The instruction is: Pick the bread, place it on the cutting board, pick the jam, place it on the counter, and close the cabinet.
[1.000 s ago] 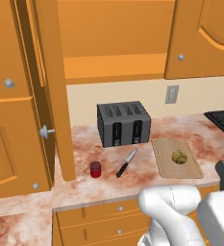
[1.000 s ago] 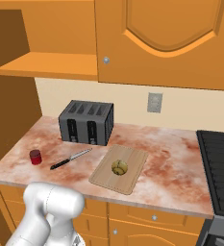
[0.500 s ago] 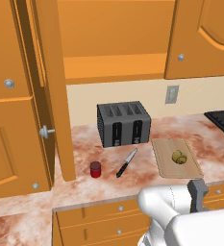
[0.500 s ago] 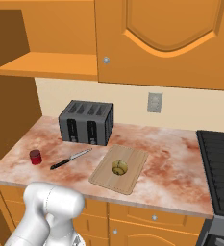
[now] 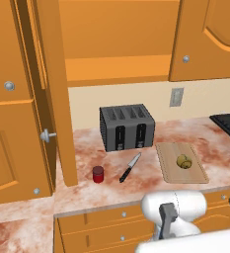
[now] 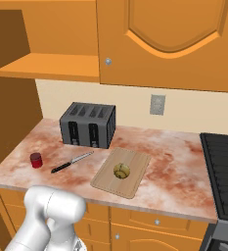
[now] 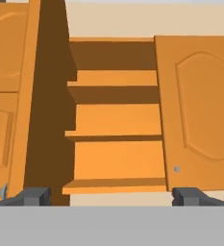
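Orange wood is surrounding the work: the wide orange wooden wall cabinet (image 7: 116, 125) with arched-panel doors is standing with its left door (image 5: 50, 94) swung out edge-on toward the robot, its bare shelves facing the hand camera. The two-finger gripper (image 7: 111, 196) is pointing straight at those shelves with its dark fingertips (image 7: 34, 196) spread wide apart and nothing between them.

Below, the small round yellow-brown roll of bread (image 6: 121, 170) is already sitting on the flat light tan wooden cutting board (image 6: 135, 164), which is lying on the reddish-brown and white marbled stone counter (image 6: 174, 162). The small red jar of jam (image 5: 98, 173) with its dark lid is standing on that same counter, near the foot of the open door and just beside a black-handled knife (image 5: 130, 167); a dark grey four-slot toaster (image 5: 127, 127) is standing behind both.

Both placing steps are looking finished, so closing the cabinet appears to be the step in hand. The next move is likely calling for the hand to reach the outer face of the swung-out door and push it round until it is lying flush with its closed neighbour (image 6: 164, 41).
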You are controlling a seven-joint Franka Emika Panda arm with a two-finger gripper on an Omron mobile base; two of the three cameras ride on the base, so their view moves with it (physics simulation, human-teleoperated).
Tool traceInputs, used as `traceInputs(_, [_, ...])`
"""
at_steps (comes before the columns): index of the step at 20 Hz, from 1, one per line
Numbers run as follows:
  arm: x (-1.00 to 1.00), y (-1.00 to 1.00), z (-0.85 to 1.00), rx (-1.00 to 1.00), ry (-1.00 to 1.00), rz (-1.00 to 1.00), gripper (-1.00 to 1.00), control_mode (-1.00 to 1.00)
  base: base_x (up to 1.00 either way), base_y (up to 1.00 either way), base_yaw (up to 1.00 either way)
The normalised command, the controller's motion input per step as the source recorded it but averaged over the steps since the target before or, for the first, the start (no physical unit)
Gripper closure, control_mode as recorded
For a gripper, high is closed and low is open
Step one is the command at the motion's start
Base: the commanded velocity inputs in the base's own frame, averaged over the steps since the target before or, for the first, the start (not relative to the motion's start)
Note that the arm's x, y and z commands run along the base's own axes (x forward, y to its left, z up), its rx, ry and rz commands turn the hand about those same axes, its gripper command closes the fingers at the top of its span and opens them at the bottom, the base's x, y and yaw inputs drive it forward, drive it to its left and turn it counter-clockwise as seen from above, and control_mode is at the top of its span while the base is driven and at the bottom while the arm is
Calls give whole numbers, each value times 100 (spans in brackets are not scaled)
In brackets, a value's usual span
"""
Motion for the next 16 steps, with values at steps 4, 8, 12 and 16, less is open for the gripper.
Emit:
traceInputs(4, [9, 34, -12, -1, 0, 0, -100, -100, 0, 0, 0])
traceInputs(8, [8, 33, -11, -1, 0, 0, -100, -100, 0, 0, 0])
traceInputs(12, [8, 37, -10, -2, 0, 0, -100, -100, 0, 0, 0])
traceInputs(16, [8, 37, -8, -1, 0, 0, -100, -100, 0, 0, 0])
